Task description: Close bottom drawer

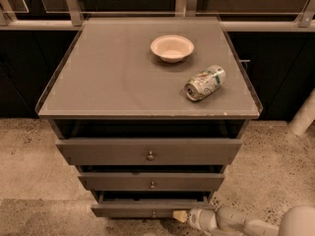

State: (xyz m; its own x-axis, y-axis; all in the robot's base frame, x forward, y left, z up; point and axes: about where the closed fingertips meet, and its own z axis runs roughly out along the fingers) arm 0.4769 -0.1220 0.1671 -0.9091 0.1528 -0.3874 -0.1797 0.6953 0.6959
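Claw (180, 216) sits low at the front of the cabinet, its pale tip at the face of the bottom drawer (125, 209), just right of the small centre knob (153, 214) as you view it. It is pressed together, but you cannot tell whether the tip touches the panel or only stands just beside it.

The bottom drawer is the lowest and slimmest of the three fronts, with a dark gap above it, so I judge it not yet home. Its long axis runs left to right across your view. From the claw, the drawer lies straight ahead, toward the cabinet body and away from the camera. Your push should therefore go square to that panel. Because the tip is off-centre to the right, watch that the drawer does not skew on its runners.

The arm (246, 225) comes in from the lower right, along the speckled floor (275, 181).

Above sit the middle drawer (123, 182) and the tall top drawer (108, 151). On the tabletop (108, 77), well apart from the claw, stand a pale bowl (172, 48) and a can (205, 82) lying on its side.
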